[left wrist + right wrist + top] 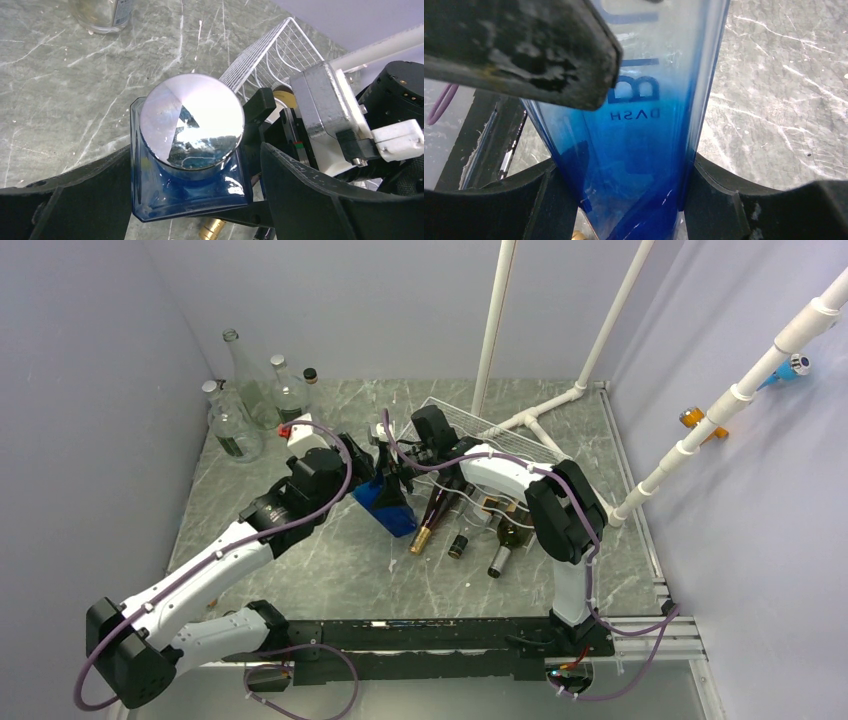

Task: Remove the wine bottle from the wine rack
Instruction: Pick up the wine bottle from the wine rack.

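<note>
Clear glass bottles, white plastic pipes, grey marble tabletop

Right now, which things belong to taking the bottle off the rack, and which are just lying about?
In the job: blue bottle, wire rack, right gripper clamping the bottle, left gripper open around its top.
Lying about: dark bottles, clear glass bottles, white pipes.

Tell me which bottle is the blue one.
The square blue bottle with the silver cap, between both arms' fingers. The clear bottles stand at the back left; the dark bottles lie on their sides.
</note>
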Action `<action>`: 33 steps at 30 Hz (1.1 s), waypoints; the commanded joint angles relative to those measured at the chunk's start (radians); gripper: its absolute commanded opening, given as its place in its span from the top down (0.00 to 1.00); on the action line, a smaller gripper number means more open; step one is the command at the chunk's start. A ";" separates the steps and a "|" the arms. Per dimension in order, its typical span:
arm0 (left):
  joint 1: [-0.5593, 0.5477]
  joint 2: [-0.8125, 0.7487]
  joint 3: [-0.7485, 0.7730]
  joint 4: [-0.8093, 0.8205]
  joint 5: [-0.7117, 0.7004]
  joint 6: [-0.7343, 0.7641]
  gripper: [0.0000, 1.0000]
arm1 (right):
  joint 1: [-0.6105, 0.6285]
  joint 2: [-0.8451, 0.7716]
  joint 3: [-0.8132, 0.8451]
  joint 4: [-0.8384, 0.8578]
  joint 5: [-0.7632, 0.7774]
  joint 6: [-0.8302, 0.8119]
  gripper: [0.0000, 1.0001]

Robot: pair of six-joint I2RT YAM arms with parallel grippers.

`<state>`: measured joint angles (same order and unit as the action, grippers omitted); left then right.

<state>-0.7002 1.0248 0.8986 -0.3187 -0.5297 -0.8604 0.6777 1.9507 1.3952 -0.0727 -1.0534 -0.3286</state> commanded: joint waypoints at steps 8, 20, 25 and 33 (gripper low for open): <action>-0.008 0.035 0.064 -0.025 -0.061 -0.045 0.24 | -0.002 -0.041 0.018 0.133 -0.093 0.027 1.00; -0.012 0.028 0.051 0.071 0.009 0.064 1.00 | 0.005 -0.043 0.005 0.155 -0.090 0.045 0.97; -0.012 -0.010 0.022 0.135 0.019 0.088 1.00 | 0.006 -0.042 0.009 0.156 -0.084 0.064 0.82; -0.013 -0.063 -0.017 0.220 0.028 0.146 1.00 | 0.006 -0.048 0.024 0.128 -0.069 0.089 0.42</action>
<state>-0.7025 1.0286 0.8783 -0.2558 -0.5648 -0.7799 0.6922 1.9507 1.3827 0.0010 -1.0183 -0.3099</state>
